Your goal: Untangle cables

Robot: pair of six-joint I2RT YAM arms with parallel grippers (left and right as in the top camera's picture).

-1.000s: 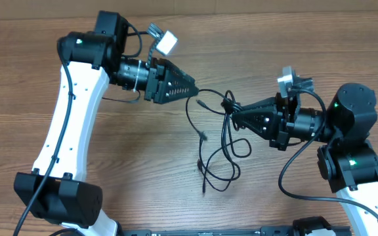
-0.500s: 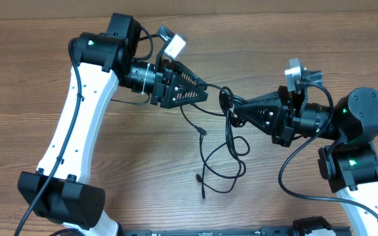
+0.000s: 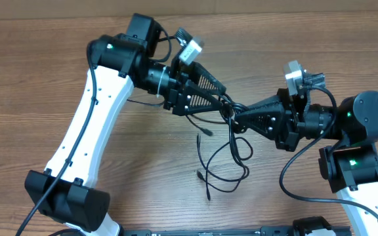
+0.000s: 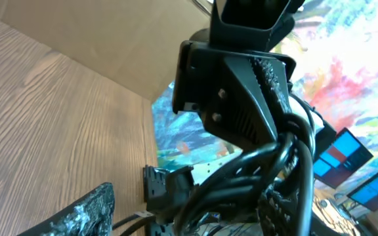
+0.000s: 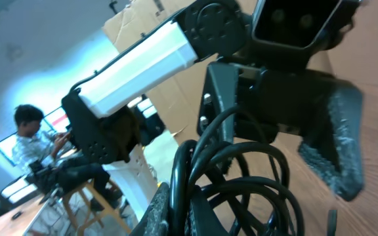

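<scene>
The cables (image 3: 225,154) are thin black cords in a tangle, hanging from my right gripper in the air above the table, with small plug tips dangling loose. My right gripper (image 3: 233,117) is shut on the top of the bunch; in the right wrist view (image 5: 182,211) a cord is pinched between its fingers, with loops (image 5: 241,170) ahead. My left gripper (image 3: 226,98) is open, tip to tip with the right one, its fingers either side of the bunch. The left wrist view shows the cords (image 4: 268,170) between its jaws (image 4: 182,211).
The wooden table (image 3: 143,164) lies under both arms. A cardboard wall (image 3: 274,6) runs along the back edge. Each arm's own thick wiring loops near its wrist.
My left arm has moved right to meet the right gripper, and its jaws have spread apart around the cable bunch. The right gripper has kept its hold and barely moved.
</scene>
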